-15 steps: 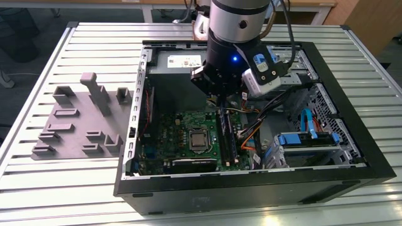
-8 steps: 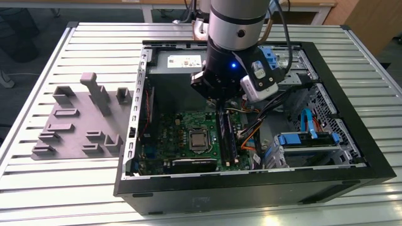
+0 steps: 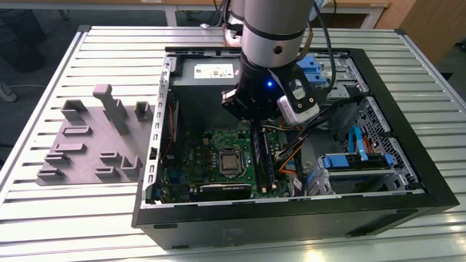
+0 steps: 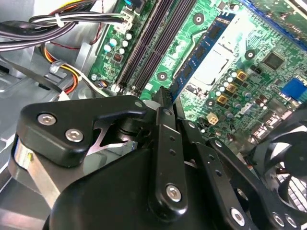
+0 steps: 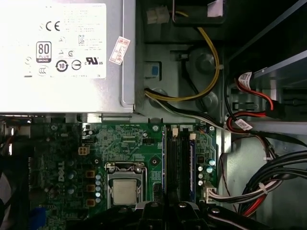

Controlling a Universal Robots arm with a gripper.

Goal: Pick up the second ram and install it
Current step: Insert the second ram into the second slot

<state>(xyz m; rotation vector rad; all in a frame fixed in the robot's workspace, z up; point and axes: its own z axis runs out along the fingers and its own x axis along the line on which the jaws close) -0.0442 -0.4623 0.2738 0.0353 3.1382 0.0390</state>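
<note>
Blue circuit board made up the second ram (image 4: 207,50), a blue-labelled stick standing on edge over the slot rails (image 5: 176,158) beside the processor socket (image 5: 123,187). The gripper (image 4: 168,103) sat closed on its upper edge. It looked light, stiff and fragile, best held by the long edges. The open computer case (image 3: 407,136) lay on a slatted metal table (image 3: 87,54), near grey fixture blocks (image 3: 95,136).

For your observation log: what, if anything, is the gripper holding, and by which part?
The gripper is holding the second ram by its upper edge, low over the motherboard's memory slots.
</note>
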